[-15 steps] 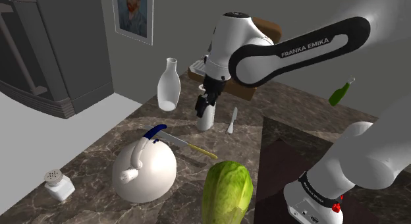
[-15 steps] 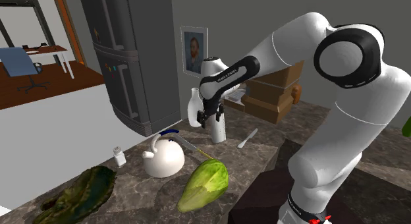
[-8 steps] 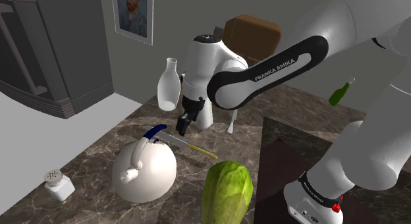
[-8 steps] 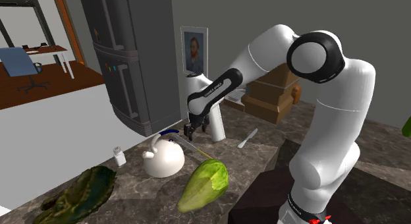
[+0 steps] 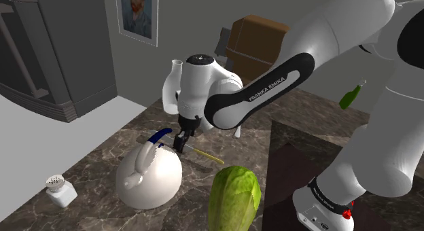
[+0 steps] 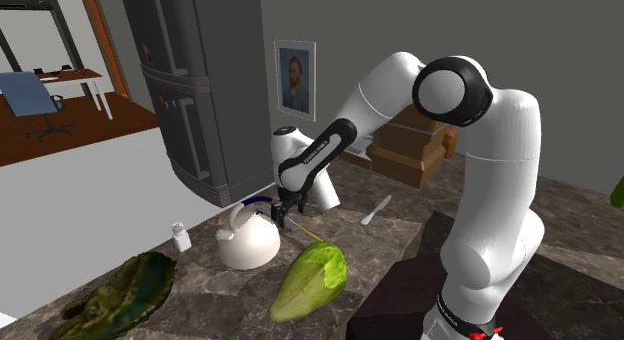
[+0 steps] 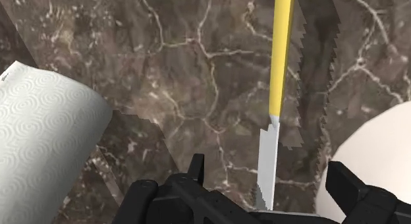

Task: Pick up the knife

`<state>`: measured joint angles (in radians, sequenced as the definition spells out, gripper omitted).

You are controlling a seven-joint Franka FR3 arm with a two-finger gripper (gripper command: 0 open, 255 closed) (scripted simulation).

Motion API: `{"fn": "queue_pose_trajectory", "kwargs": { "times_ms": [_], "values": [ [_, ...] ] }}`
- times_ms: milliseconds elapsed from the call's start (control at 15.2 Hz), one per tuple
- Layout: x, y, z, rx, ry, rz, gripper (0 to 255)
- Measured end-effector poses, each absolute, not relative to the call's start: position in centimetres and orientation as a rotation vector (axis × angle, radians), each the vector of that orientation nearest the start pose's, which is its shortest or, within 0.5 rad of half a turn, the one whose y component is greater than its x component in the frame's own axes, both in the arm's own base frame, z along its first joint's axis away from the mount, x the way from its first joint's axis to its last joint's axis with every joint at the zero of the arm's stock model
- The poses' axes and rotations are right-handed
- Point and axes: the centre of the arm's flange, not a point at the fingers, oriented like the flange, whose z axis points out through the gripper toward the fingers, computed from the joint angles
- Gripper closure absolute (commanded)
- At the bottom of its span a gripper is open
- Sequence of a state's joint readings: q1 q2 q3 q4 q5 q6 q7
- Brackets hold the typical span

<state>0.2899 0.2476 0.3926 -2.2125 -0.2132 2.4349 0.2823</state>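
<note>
Knife lies flat, blade between the parted pincer, yellow handle pointing away.

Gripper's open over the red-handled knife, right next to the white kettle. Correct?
Not quite: the knife has a yellow handle, not red, as the wrist view shows. The rest holds: the gripper is open over it, right next to the white kettle.

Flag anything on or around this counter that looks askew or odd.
The green bottle at the shoulder view's right leans steeply, with nothing visibly propping it. The white paper towel roll behind the gripper is tilted too. Otherwise nothing stands out: the yellow-handled knife lies on the counter under the gripper.
</note>
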Motion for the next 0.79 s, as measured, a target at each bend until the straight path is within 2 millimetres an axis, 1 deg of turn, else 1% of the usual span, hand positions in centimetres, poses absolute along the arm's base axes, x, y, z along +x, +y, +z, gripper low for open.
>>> {"fn": "queue_pose_trajectory", "kwargs": {
  "times_ms": [132,198,264,462,594,792],
  "values": [
    [42.6,34.7,26.5,-3.058,-0.868,-0.041,0],
    [42.7,34.9,26.4,-3.056,-0.874,-0.05,0],
    [42.7,34.8,26.4,-3.054,-0.876,-0.055,255],
    [42.9,34.6,26.4,-3.052,-0.873,-0.062,255],
    [42.8,34.2,25.7,-3.058,-0.869,-0.041,255],
    [42.7,34.1,25.5,-3.06,-0.867,-0.035,255]
  ]
}}
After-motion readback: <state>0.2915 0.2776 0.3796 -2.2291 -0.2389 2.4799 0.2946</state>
